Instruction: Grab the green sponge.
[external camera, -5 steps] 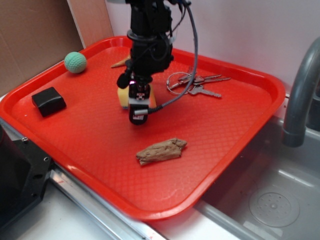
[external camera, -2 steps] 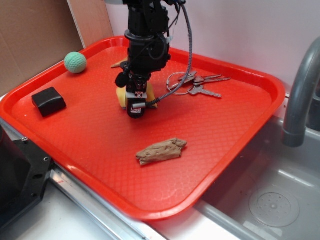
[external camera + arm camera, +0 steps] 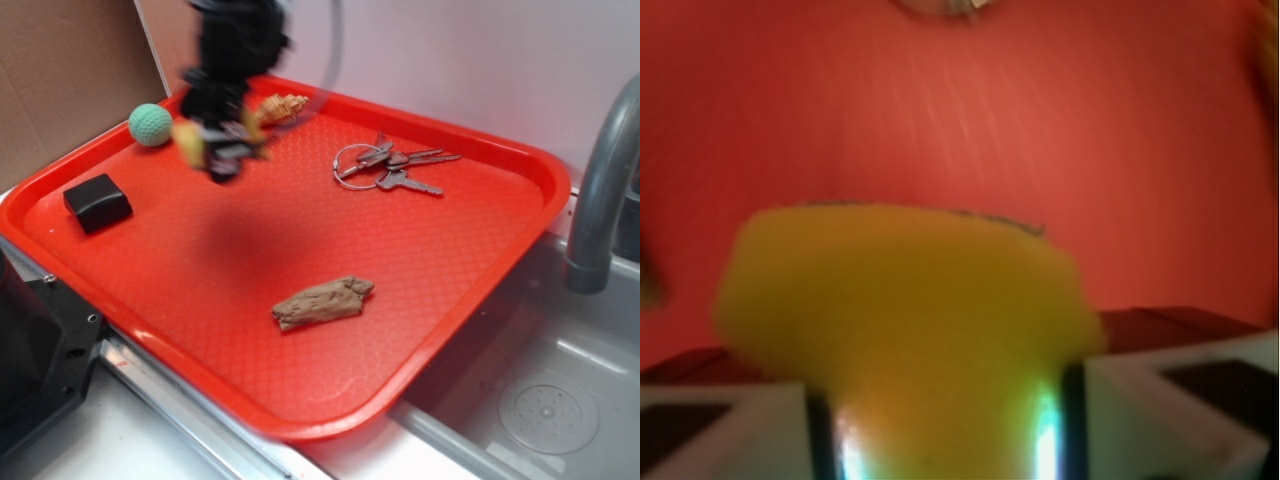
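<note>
wrist view – gripper (image 3: 945,425) pinching yellow sponge (image 3: 905,300), exterior – blurred

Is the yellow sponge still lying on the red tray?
No, the gripper holds the yellow sponge up above the tray.

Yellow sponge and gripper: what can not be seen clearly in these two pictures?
- Exterior view: the gripper and yellow sponge are motion-blurred; finger shape unclear.
- Wrist view: the sponge fills the lower middle of the frame, hiding part of the red tray; its scouring face shows only as a thin dark edge.
- Wrist view: the keys are cut off by the top edge.
</note>
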